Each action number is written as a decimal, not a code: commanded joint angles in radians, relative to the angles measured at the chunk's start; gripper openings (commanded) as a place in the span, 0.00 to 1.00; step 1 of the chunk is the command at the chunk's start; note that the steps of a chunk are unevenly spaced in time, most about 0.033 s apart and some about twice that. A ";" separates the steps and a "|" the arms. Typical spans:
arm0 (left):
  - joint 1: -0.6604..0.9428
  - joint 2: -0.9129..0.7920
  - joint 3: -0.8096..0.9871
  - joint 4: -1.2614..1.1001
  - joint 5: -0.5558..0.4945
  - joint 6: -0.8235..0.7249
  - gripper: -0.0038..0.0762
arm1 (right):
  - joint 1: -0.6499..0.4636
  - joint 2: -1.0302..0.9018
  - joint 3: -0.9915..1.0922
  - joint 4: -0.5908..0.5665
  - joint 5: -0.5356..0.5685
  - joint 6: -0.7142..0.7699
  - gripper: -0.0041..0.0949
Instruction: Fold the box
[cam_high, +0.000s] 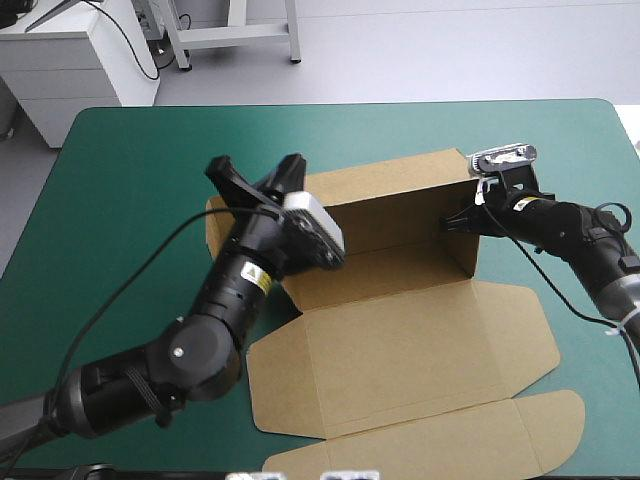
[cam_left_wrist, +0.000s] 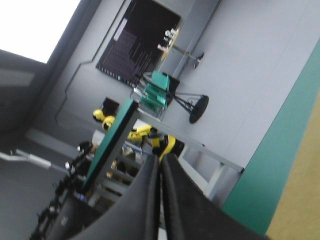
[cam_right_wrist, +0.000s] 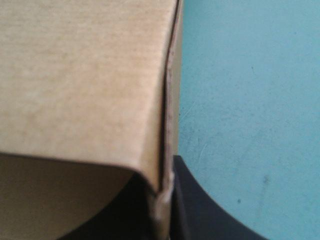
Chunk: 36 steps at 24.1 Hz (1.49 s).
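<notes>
The box (cam_high: 400, 335) sits in the middle of the teal-green table (cam_high: 130, 200), a little right of centre in the high view. Its long far wall stands up, running from centre left to the upper right of the picture. The short wall at its right end is up as well. The rest of the sheet lies flat toward the lower right, with a side flap at the right and a rounded flap near the bottom edge.

The right gripper (cam_high: 455, 222) comes in from the right edge and meets the box at the right end wall, close to the corner with the far wall. In the right wrist view the gripper (cam_right_wrist: 161, 196) is clamped on the box (cam_right_wrist: 85, 75). The board's upright edge runs between the two black fingers (cam_right_wrist: 200, 215), one outside the wall and one in the shadow inside. Bare table (cam_right_wrist: 250, 100) lies beside the outer finger.

The left arm rises from the lower left of the high view, and the left gripper (cam_high: 258, 185) is raised over the box's left end, hiding that corner. In the left wrist view the gripper (cam_left_wrist: 161, 159) is clenched with nothing in it, its fingers meeting in a pointed arch with a hairline gap. Beside them show a strip of table (cam_left_wrist: 270, 170) and a sliver of box (cam_left_wrist: 306, 175).
</notes>
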 joint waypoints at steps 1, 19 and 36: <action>0.131 -0.047 -0.104 -0.066 -0.029 -0.016 0.05 | 0.003 -0.028 -0.088 -0.037 0.044 0.095 0.05; 1.145 -0.038 -0.236 -1.201 -0.130 0.287 0.05 | 0.057 0.237 -0.573 -0.087 0.590 0.299 0.05; 1.332 0.120 -0.235 -1.679 -0.030 0.683 0.05 | 0.109 0.424 -0.685 -0.121 0.356 0.195 0.45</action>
